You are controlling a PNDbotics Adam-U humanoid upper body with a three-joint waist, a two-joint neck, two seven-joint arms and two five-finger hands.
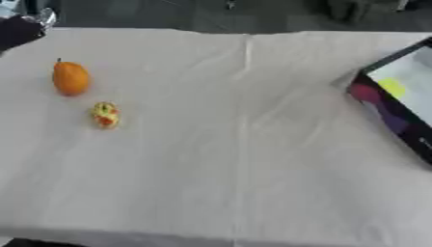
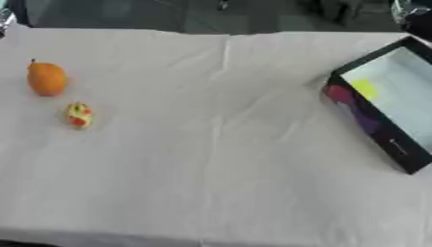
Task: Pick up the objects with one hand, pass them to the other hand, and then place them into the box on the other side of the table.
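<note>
Fruit [image 1: 71, 78], orange, lies near the counter's [image 1: 245, 159] far left corner, with a small yellow-and-red thing [image 1: 105, 115] just beside it on the near side. My left hand [image 1: 21, 29] sits off that far left corner, well apart from both; I cannot tell its fingers. The box [image 2: 371, 118] lies at the right edge.

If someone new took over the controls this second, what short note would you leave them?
Left hand: only a dark part shows at the upper left corner; fingers can't be made out.
Right hand: just a bit shows at the upper right corner; same.
Orange fruit and a small yellow-red thing lie apart on the left of the cloth.
Box sits at the right edge, with something yellow inside.
Done: possibly that one item. Left: pick up, hand over and box both remaining things.
</note>
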